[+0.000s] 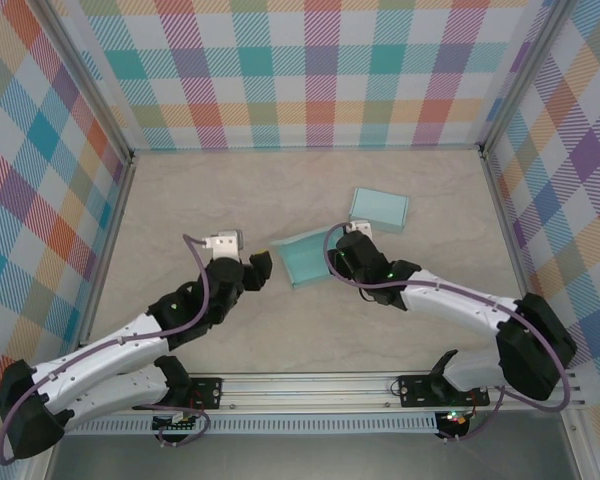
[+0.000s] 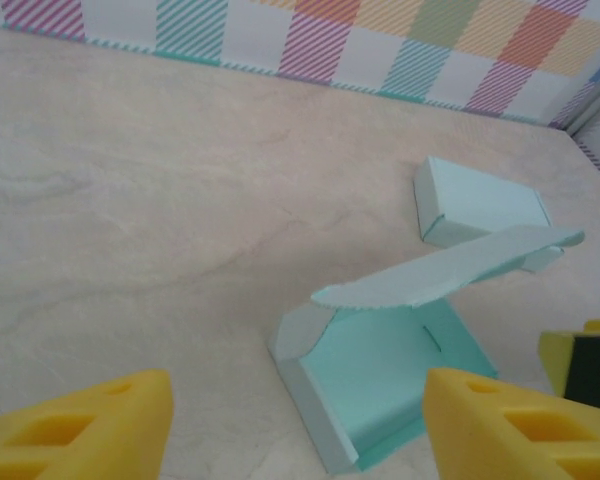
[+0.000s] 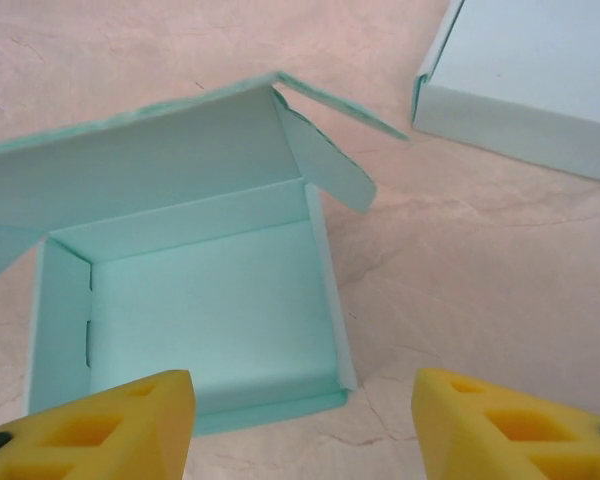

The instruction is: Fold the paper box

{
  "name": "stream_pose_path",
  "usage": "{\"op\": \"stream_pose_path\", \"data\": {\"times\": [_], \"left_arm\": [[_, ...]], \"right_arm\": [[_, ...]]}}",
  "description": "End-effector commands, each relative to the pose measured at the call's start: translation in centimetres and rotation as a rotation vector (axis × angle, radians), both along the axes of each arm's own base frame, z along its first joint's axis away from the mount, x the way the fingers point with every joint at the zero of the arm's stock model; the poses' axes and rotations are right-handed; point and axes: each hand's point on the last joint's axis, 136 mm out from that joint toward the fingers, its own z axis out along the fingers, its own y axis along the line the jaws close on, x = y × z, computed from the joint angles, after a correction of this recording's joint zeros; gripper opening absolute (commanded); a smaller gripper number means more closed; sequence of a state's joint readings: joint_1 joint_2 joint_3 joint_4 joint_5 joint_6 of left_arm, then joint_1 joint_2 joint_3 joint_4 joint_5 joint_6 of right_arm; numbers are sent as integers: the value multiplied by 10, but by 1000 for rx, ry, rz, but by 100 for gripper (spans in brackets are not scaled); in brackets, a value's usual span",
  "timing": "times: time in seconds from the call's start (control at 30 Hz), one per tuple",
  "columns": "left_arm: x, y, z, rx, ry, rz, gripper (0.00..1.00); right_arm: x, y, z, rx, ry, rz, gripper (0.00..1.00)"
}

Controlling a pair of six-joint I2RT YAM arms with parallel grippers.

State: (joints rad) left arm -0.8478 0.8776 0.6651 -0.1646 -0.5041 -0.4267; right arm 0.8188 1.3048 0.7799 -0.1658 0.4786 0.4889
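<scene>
Top external: paper box (image 1: 305,262) sits mid-worktop (image 1: 230,190) between the two arms, tray open, lid flap (image 2: 450,268) raised and standing along the tray's far edge. Left end effector (image 1: 260,270) is just left of it, right end effector (image 1: 336,262) at its right edge. Left wrist: fingers (image 2: 90,430) spread wide, holding nothing, box ahead and right of centre. Right wrist: fingers (image 3: 520,425) also wide apart, gripping nothing, box's near wall low between them; can't judge contact. Second box (image 1: 380,209), closed, lies flat just beyond, apart from the open one.
</scene>
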Motion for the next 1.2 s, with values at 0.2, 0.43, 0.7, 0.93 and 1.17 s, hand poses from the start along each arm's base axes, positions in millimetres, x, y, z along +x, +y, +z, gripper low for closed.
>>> {"op": "stream_pose_path", "data": {"times": [0.2,0.43,0.7,0.93,1.17], "left_arm": [[4,-30,-31,224,110,-375,47],[26,-38,-64,233,118,-358,39],[46,-38,-78,186,86,-339,35],[50,-51,-85,160,86,-386,30],[55,-52,-90,161,88,-372,27]], "right_arm": [[-9,-18,35,-27,52,138,59],[9,-16,27,40,86,279,55],[36,-10,22,84,30,380,57],[63,-8,10,66,2,391,57],[80,-3,10,72,-42,405,57]]}}
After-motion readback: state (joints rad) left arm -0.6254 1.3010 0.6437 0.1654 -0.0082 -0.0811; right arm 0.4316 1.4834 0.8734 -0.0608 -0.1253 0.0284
